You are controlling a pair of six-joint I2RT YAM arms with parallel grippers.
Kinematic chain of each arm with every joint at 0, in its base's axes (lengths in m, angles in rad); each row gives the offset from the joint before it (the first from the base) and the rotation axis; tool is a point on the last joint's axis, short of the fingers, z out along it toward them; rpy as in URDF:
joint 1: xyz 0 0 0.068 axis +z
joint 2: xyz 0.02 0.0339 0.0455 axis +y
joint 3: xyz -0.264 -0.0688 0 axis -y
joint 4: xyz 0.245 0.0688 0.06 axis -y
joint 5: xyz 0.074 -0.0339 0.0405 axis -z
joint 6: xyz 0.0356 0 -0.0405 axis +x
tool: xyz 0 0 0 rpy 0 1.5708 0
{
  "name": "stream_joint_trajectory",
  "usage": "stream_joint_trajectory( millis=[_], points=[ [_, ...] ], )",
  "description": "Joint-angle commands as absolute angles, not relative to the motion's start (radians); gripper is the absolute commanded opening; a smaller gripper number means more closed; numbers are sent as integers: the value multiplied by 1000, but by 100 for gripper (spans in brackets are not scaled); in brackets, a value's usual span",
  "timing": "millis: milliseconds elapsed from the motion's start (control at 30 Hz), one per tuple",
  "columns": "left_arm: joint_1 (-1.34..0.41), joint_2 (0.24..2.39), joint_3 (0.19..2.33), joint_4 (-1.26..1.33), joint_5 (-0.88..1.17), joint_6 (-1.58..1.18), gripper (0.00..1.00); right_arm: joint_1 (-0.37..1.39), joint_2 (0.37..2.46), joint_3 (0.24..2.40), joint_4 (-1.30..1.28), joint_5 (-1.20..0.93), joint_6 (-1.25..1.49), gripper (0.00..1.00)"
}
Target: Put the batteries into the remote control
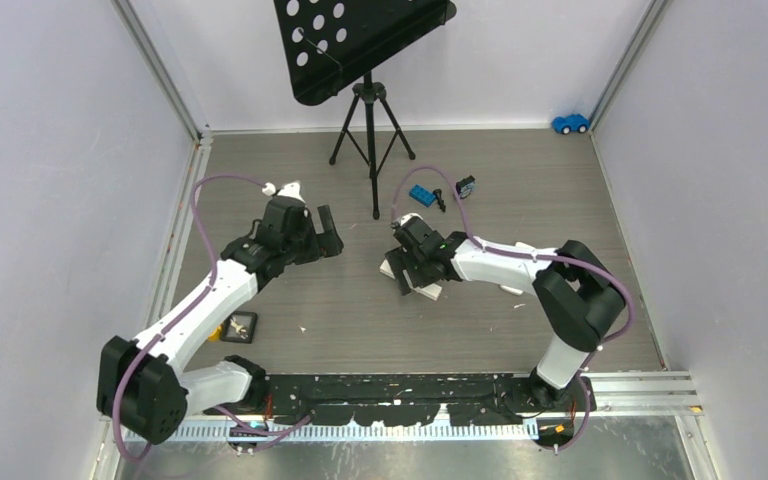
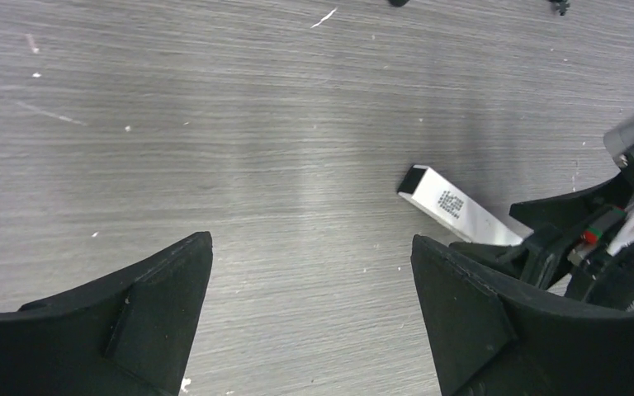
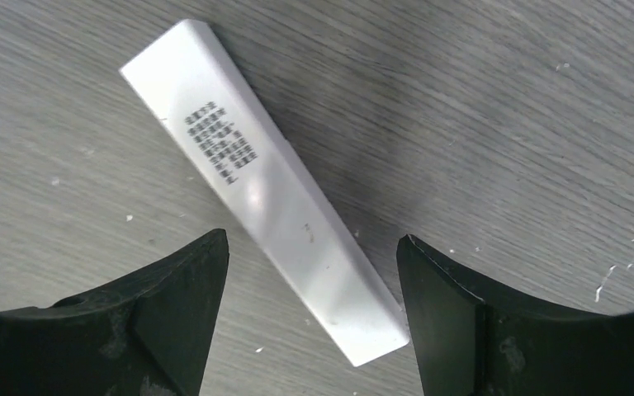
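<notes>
Looking down from above, the left end effector (image 1: 318,235) hangs over the grey desk (image 1: 310,300), the right end effector (image 1: 412,268) sits right above the white remote control (image 1: 428,291). Left wrist: jaws spread, gripping nothing, remote off right. Right wrist: jaws spread wide, remote flat on the desk between them, printed side up

The grey wood-grain counter (image 1: 360,320) carries a white remote (image 3: 264,190) at centre. A blue brick (image 1: 422,195) lies above it, a toy car (image 1: 570,123) at upper right.
</notes>
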State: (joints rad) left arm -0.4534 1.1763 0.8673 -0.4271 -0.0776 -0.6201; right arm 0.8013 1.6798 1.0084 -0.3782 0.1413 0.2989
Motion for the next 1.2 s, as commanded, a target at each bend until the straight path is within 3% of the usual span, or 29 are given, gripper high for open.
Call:
stream_joint_trajectory(
  millis=[0,233,367,500,833,1000,1167],
  points=[
    [-445,1091,864,-504,-124,-604,93,804,1711,1067,-401,235,240,76],
    [-445,1017,882,-553,-119,-594,93,797,1718,1063,-375,276,337,47],
    [-445,1008,898,-579,-98,-589,93,750,1718,1064,-439,378,483,38],
    [-445,1010,910,-604,-91,-572,93,682,1647,1013,-484,521,665,36],
    [-445,1055,955,-652,-74,-576,93,503,1560,902,-485,568,811,41],
    [-445,1040,963,-672,-74,-573,94,469,1568,908,-478,528,804,53],
    [-445,1000,988,-722,-80,-549,96,457,1502,898,-482,519,772,72]
  ],
)
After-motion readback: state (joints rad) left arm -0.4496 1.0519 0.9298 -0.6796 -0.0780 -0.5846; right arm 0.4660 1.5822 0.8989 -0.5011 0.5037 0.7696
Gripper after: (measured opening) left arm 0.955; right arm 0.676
